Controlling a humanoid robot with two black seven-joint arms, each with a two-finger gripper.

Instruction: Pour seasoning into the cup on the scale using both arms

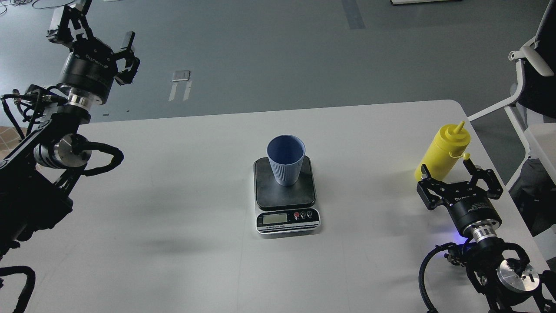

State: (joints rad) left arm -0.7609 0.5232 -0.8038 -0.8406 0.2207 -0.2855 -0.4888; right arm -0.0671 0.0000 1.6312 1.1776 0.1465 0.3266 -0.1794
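Observation:
The yellow seasoning bottle (447, 150) stands on the white table (173, 195) at the far right, nozzle up. My right gripper (452, 179) is open just in front of the bottle's base, with its fingers spread and not clamping it. The light blue ribbed cup (285, 158) stands upright on the dark plate of the scale (286, 200) at the table's middle, and the scale's silver display front faces me. My left gripper (97, 32) is open and empty, raised high at the far left beyond the table's back edge.
A white-framed chair (527, 65) stands off the table's right edge, close to the bottle. The table's rounded back right corner (451, 104) is just behind the bottle. Grey floor lies beyond the back edge.

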